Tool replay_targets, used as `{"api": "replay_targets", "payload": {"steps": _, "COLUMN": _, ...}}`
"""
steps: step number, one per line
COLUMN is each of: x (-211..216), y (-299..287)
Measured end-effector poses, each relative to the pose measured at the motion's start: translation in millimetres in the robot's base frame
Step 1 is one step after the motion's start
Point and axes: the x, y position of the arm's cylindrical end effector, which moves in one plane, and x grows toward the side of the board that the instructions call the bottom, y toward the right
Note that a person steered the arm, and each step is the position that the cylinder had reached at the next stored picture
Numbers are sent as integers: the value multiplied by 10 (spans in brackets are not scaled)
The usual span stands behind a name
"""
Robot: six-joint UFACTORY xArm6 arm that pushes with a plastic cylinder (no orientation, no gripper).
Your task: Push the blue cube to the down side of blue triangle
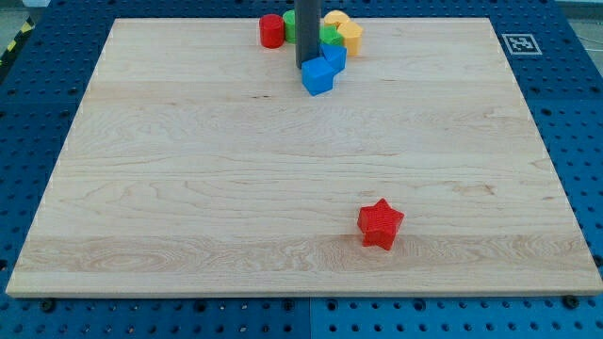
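Note:
The blue cube (317, 77) sits near the view's top centre of the wooden board (188, 188). The blue triangle (335, 56) touches its upper right side. My tip (307, 65) is the lower end of a dark rod coming down from the view's top edge. It stands at the cube's upper left corner, touching or almost touching it, and just left of the triangle.
A red cylinder (271, 31) stands left of the rod. A green block (329, 36) and two yellow blocks (345, 30) crowd behind the blue triangle. A red star (380, 224) lies at the lower right. A marker tag (519, 43) sits off the board's top right corner.

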Motion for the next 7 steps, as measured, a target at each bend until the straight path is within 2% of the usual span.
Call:
{"api": "replay_targets", "payload": {"steps": 3, "x": 108, "y": 155}}
{"api": "replay_targets", "payload": {"steps": 5, "x": 112, "y": 514}}
{"api": "replay_targets", "payload": {"steps": 6, "x": 186, "y": 515}}
{"api": "replay_targets", "payload": {"steps": 7, "x": 224, "y": 158}}
